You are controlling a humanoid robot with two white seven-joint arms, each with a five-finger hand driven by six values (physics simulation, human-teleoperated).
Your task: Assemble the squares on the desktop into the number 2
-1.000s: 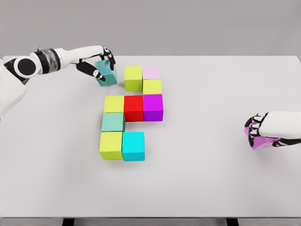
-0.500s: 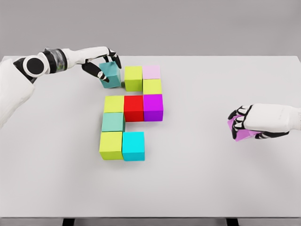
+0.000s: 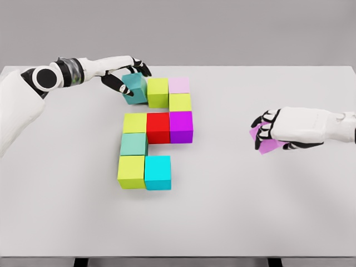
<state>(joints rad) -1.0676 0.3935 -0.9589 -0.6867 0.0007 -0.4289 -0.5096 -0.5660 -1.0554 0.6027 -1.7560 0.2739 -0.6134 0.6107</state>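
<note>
We see our left hand (image 3: 127,75) at the far side of the table (image 3: 250,211), its fingers clamped on a teal cube (image 3: 135,88): one dark fingertip presses the cube's near-left face and the others reach over its far top edge, hiding that edge. The cube sits tilted and touches the lime cube (image 3: 158,92) just beyond the fingertips; past that come a pale pink cube (image 3: 179,85) and the other cubes of the figure nearer us. Our right hand (image 3: 278,130) closes its fingers around a violet cube (image 3: 266,144), of which only the lower left corner shows between the dark fingers; we cannot tell whether it rests on the table or is lifted.
</note>
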